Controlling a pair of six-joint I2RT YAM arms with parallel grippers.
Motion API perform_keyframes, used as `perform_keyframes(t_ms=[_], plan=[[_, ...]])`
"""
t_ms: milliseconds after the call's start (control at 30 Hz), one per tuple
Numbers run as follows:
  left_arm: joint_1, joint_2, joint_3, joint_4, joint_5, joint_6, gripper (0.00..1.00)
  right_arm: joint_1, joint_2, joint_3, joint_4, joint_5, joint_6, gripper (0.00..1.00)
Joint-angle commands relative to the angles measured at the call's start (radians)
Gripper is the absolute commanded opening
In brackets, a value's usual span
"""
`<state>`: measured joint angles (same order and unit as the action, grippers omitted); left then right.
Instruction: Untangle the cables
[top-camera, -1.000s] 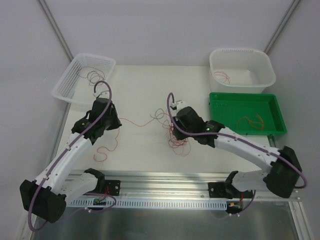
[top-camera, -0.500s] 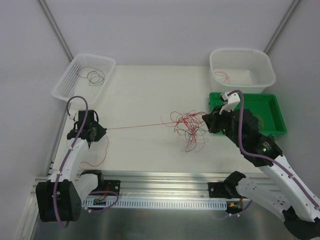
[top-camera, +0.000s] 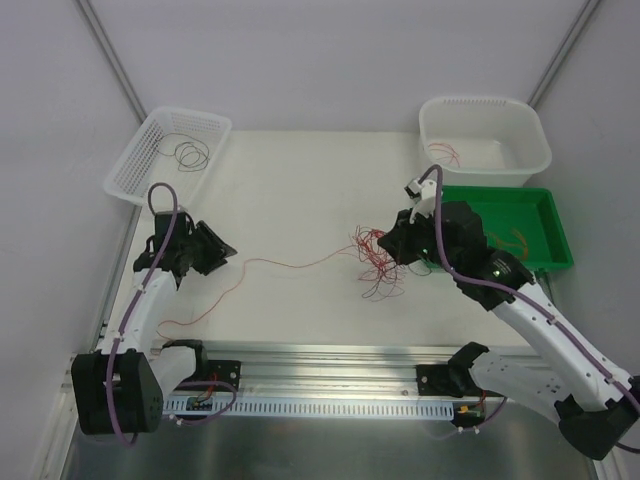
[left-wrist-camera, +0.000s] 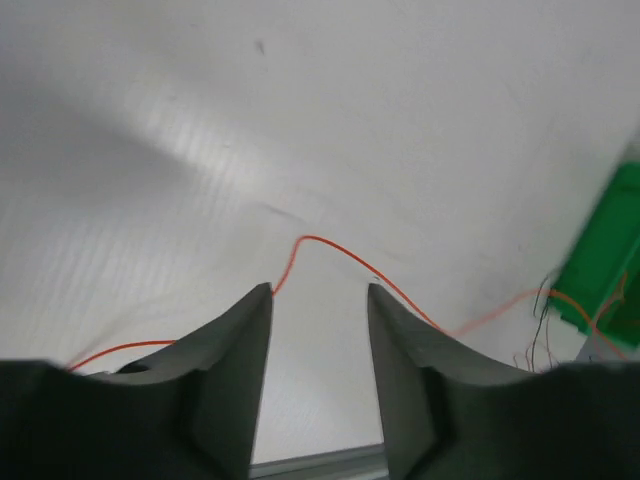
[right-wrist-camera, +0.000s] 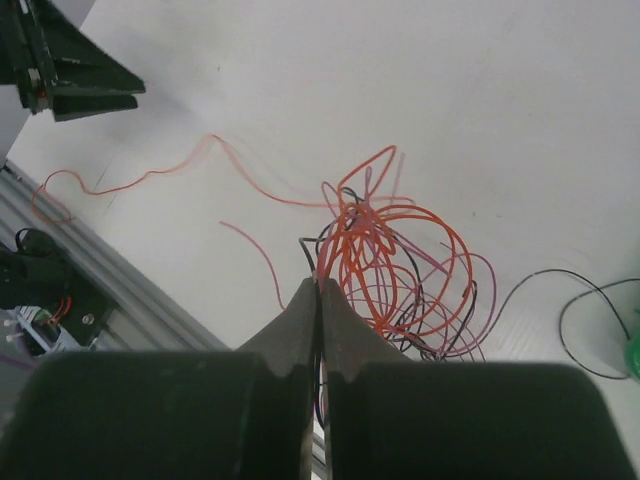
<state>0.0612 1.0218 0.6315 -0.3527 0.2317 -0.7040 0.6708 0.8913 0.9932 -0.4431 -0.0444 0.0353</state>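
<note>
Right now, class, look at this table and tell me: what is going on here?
This is cable untangling, partway through. The right pincer is shut on the tangle of cables in the middle of the table. The left pincer stands open over one red wire, which runs slack across the table to the tangle, so it is not gripped. A few loose wires lie in the white basket, the white tub and the green tray.
</note>
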Motion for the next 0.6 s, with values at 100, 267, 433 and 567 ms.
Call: perform_keyframes(t_ms=[100, 267, 433, 567], plan=[[-0.208, 0.015, 0.16, 0.049, 0.357, 0.187, 0.73, 0.036, 0.145, 0.1, 0.092, -0.21, -0.055, 0.01], [-0.388, -0.011, 0.194, 0.141, 0.368, 0.215, 0.78, 0.097, 0.225, 0.157, 0.081, -0.261, -0.106, 0.01], [-0.449, 0.024, 0.18, 0.251, 0.366, 0.178, 0.77, 0.156, 0.288, 0.203, 0.057, -0.275, -0.164, 0.01], [-0.529, 0.075, 0.206, 0.285, 0.379, 0.216, 0.77, 0.197, 0.336, 0.229, 0.044, -0.311, -0.208, 0.01]])
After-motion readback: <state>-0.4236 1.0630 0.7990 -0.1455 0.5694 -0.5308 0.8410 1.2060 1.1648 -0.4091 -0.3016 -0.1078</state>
